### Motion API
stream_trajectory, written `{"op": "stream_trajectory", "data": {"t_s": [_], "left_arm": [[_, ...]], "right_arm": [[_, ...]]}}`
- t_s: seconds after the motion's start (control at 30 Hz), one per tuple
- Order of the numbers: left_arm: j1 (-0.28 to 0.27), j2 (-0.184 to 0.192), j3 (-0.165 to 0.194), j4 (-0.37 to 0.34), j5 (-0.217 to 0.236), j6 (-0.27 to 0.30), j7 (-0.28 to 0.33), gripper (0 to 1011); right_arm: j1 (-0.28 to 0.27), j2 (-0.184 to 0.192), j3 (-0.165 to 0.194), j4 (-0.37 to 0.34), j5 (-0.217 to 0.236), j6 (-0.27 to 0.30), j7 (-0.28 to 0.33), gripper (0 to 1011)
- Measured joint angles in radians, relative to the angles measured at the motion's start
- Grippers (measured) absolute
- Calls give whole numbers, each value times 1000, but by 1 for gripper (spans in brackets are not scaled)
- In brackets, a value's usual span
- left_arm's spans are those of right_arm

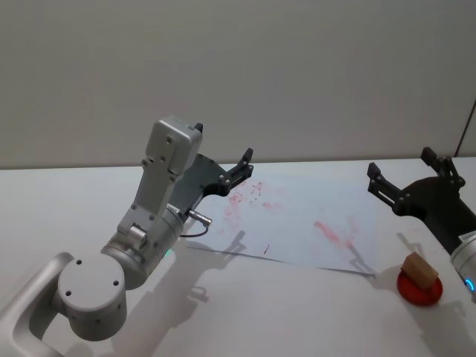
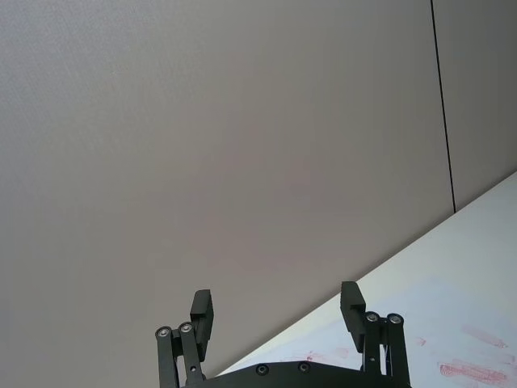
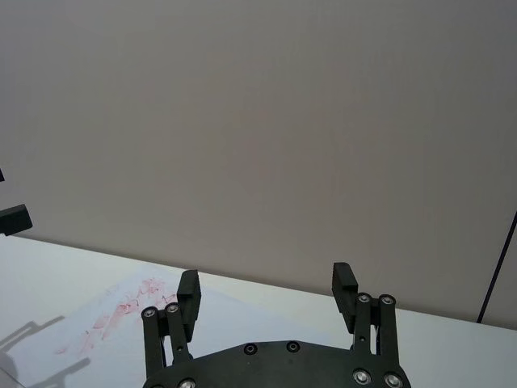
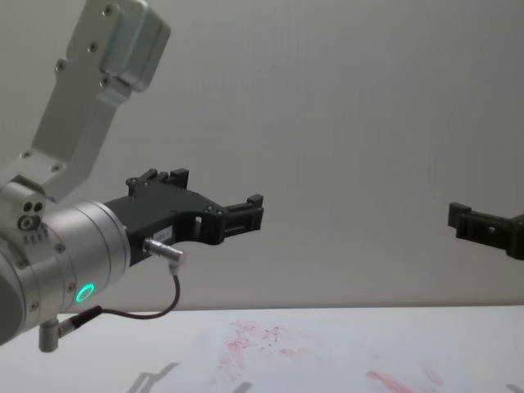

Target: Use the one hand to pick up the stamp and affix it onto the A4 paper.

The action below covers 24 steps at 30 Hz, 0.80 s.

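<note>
Seeing wide, empty jaws on my left gripper (image 2: 275, 299) and right gripper (image 1: 401, 165), I find the stamp (image 1: 419, 269) on a red pad (image 1: 421, 291) below the right jaws, the A4 paper (image 1: 297, 223) between both.

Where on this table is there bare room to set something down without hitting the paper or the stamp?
Bare table runs along the A4 paper's near edge, between the left arm and the red pad. Crowded at right: the stamp on that pad, the right pincer raised nearby.
</note>
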Motion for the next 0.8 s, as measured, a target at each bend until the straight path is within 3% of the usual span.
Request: {"op": "stream_trajectory", "data": {"t_s": [0.8], "left_arm": [[0,0,0,0,0,0,0,1001]], "right_arm": [[0,0,0,0,0,0,0,1001]]}}
